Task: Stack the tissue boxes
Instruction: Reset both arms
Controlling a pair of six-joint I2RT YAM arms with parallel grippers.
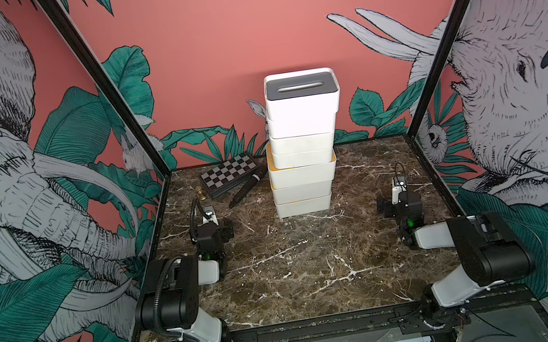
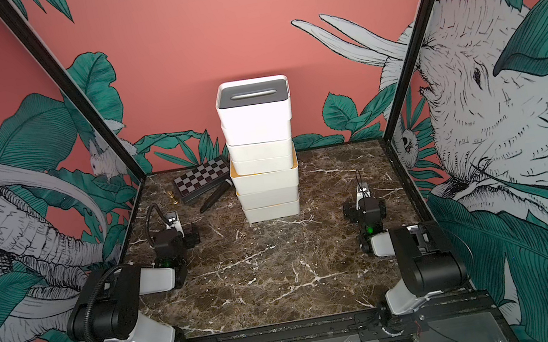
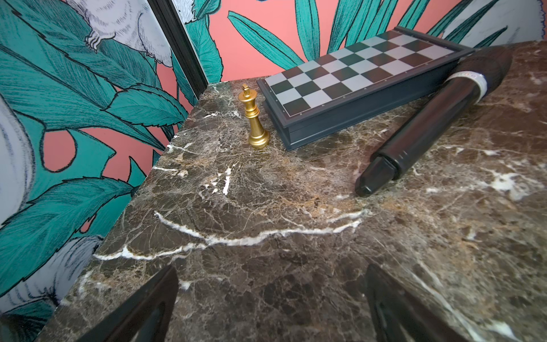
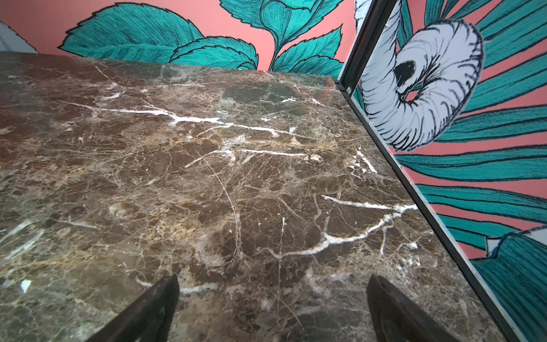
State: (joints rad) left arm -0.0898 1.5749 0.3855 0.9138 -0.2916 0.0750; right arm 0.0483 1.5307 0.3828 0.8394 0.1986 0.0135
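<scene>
tissue boxes: 1 upright stack on the worktop, mid back edge, close to the wall. I count 6 tiers, maybe 7; the seams between the white walls are hard to split.
- top box: large, grey lid on, oval slot facing up. Contents can't be seen.
- yellow lid edge shows about halfway down, with narrower boxes sitting on it.
- every tier is covered by the one above, so the insides are hidden.

chessboard case: shut, flat, back-left corner. marker pen lies just beside it, one end near the stack. gold chess king stands upright by the case.

left gripper: jaws spread wide over bare marble, near left edge.
right gripper: same, near right edge.
Both are well apart from the stack.
</scene>
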